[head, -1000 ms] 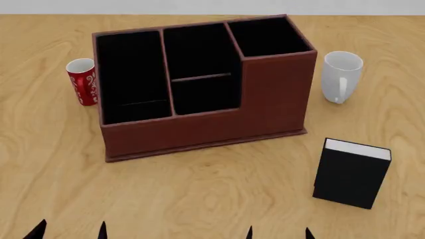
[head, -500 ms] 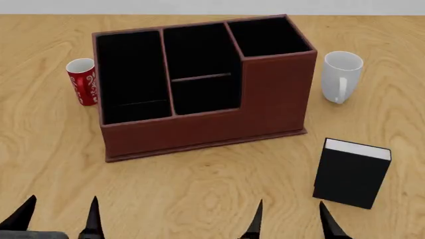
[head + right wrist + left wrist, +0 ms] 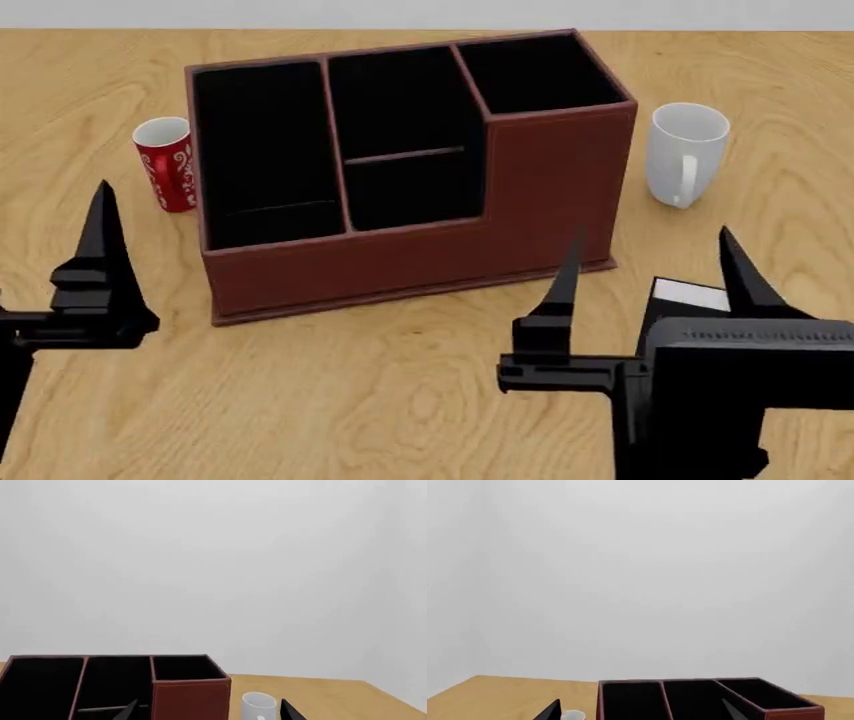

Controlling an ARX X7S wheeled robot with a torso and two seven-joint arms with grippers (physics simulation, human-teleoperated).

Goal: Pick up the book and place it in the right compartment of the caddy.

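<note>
The reddish-brown caddy stands mid-table; its right compartment is the tall black-lined section. The black book stands upright in front of the caddy's right end; only its white page edge shows behind my right gripper, which is open, empty, fingers pointing toward the caddy. My left gripper is open and empty; one finger shows at the head view's left edge, near the caddy's left end. The caddy also shows in the left wrist view and the right wrist view, between the right gripper fingers.
A red patterned mug stands left of the caddy; its rim shows in the left wrist view. A white mug stands right of the caddy, also in the right wrist view. Wooden table; grey wall behind.
Both grippers have risen from the bottom edge of the head view and moved forward. The right gripper now covers most of the book. The book, caddy and mugs have not moved.
</note>
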